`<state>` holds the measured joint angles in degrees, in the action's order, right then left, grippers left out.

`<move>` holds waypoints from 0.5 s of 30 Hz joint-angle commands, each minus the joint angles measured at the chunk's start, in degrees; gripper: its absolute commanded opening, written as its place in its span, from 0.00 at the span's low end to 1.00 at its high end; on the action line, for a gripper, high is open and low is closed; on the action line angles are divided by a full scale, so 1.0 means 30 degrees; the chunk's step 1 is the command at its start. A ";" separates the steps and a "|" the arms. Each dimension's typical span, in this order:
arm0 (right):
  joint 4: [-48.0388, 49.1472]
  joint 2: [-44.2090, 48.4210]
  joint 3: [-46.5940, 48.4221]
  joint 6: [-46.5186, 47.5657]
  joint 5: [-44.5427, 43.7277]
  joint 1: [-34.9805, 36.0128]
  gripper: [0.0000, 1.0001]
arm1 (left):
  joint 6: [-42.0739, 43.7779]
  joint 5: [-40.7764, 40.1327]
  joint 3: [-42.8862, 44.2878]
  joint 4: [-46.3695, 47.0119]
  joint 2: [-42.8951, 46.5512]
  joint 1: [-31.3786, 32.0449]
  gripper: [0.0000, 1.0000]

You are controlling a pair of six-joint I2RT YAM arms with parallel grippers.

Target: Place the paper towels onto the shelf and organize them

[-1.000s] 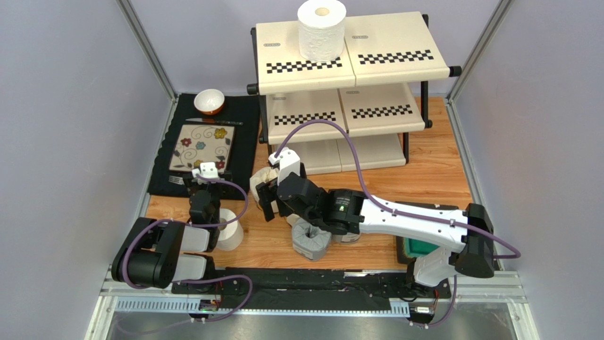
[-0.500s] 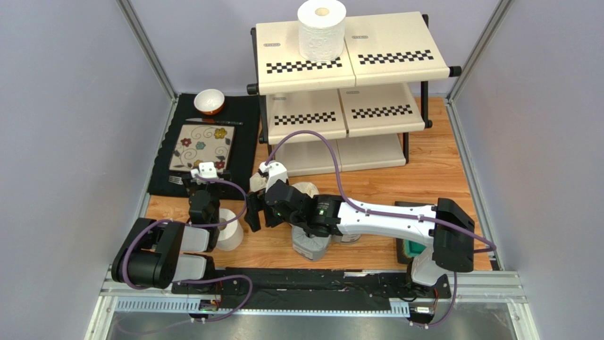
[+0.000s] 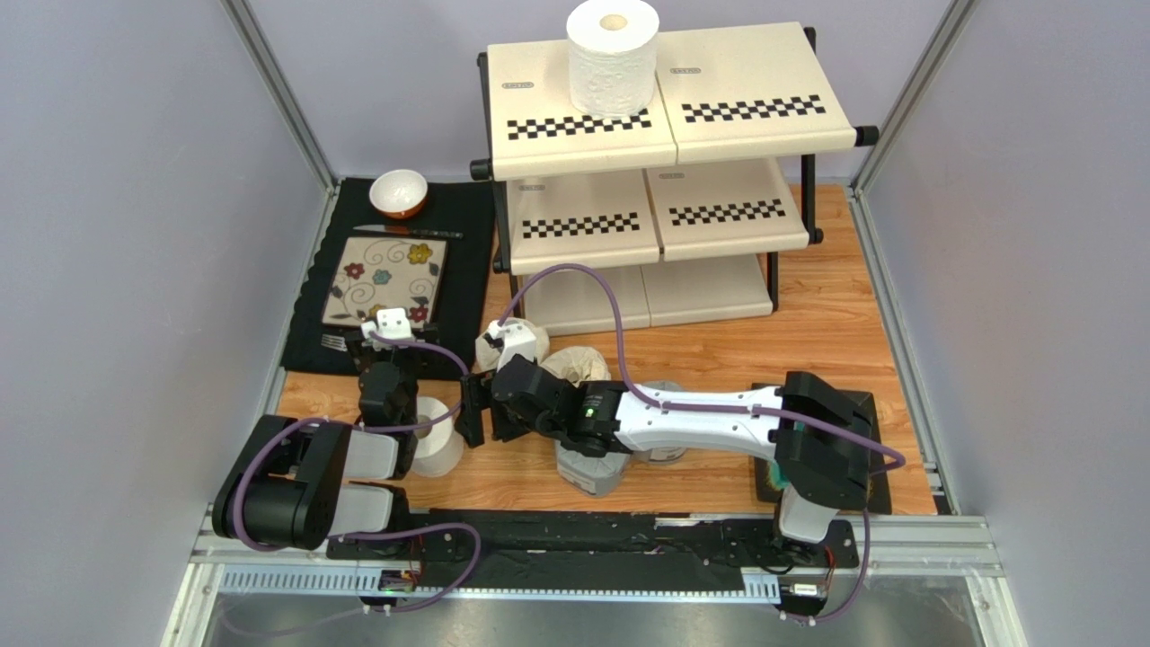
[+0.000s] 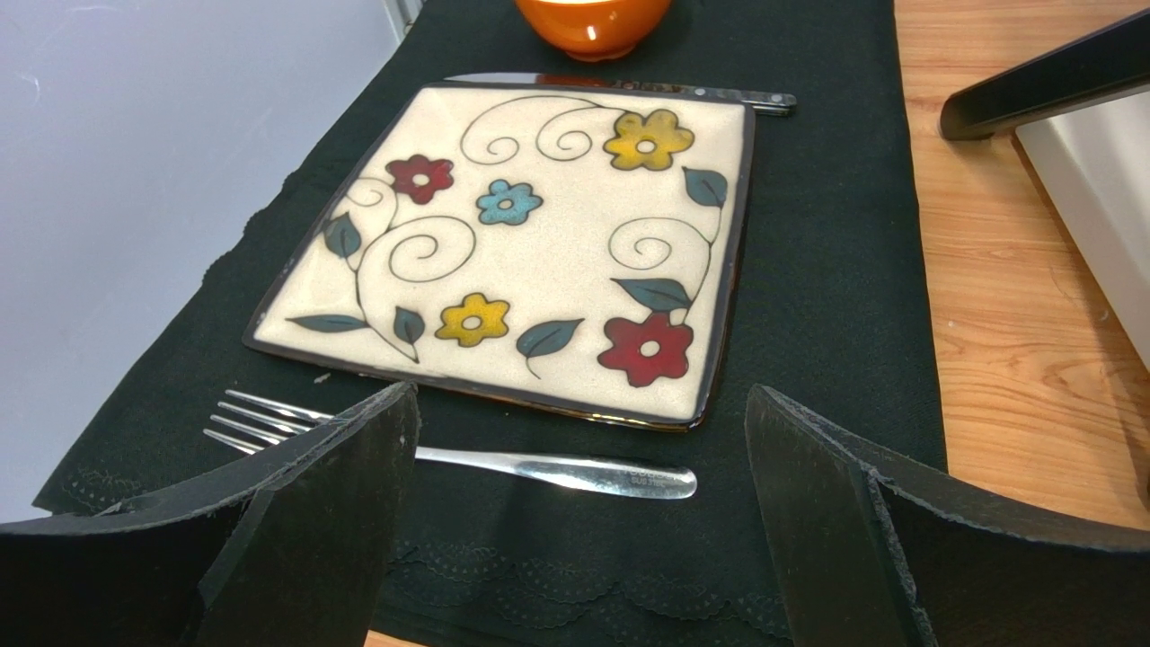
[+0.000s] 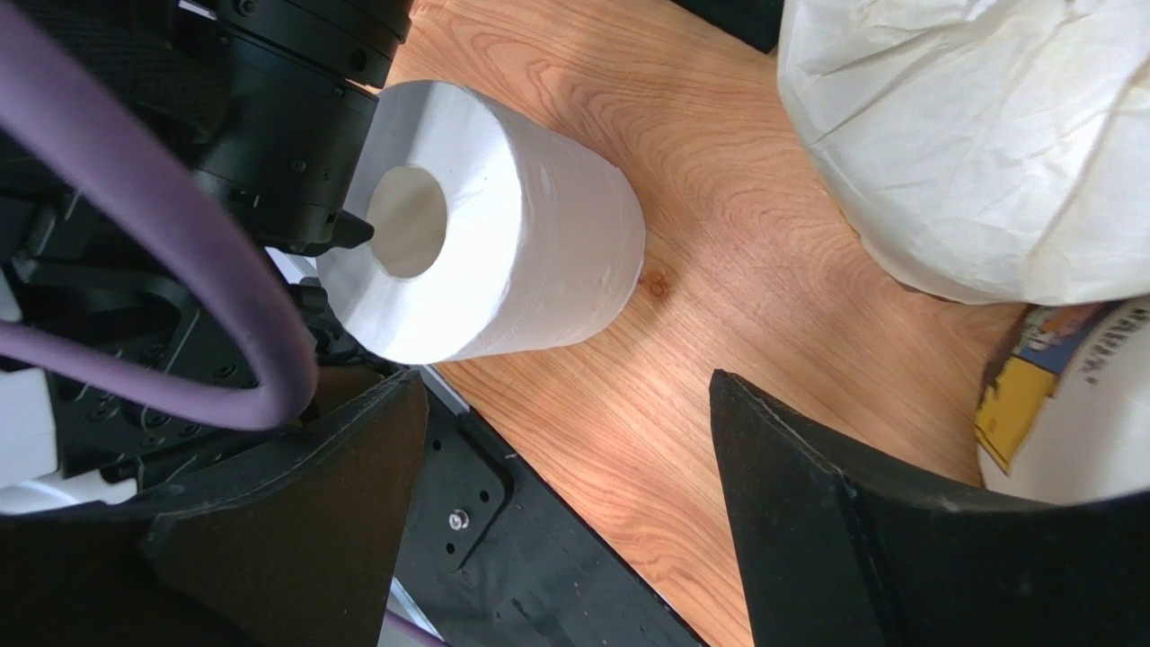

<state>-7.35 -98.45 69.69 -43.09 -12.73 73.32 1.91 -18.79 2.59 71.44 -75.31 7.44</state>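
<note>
The shelf stands at the back with one white paper towel roll upright on its top tier. A second white roll stands on the table against my left arm; the right wrist view shows it upright, hole facing up. A cream-wrapped roll lies mid-table, large in the right wrist view. A grey-wrapped roll sits under my right forearm. My right gripper is open and empty just short of the white roll. My left gripper is open and empty over the black mat.
A floral square plate lies on a black mat, with a fork at its near edge, a knife at its far edge and a small orange bowl behind. My left arm's body touches the white roll.
My right arm has swung left and nearer, from beside the cream roll to the white roll by the left arm. The left arm and rolls have not moved.
</note>
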 commanded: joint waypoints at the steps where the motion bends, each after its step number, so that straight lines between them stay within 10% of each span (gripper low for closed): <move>1: 0.3059 -0.0637 -0.0289 -0.0957 0.0288 -0.0006 0.80 | -0.0373 -0.0008 -0.5258 0.0855 0.0376 -0.0137 0.99; 15: 0.8281 -0.1663 -0.2019 -0.2687 0.1372 -0.0240 0.78 | -0.0315 -0.0008 -0.5082 0.0562 0.0288 -0.0137 0.99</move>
<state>9.76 -101.71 63.61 -48.58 -9.23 72.97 1.65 -18.81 2.59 71.37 -75.31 7.40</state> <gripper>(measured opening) 0.789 0.992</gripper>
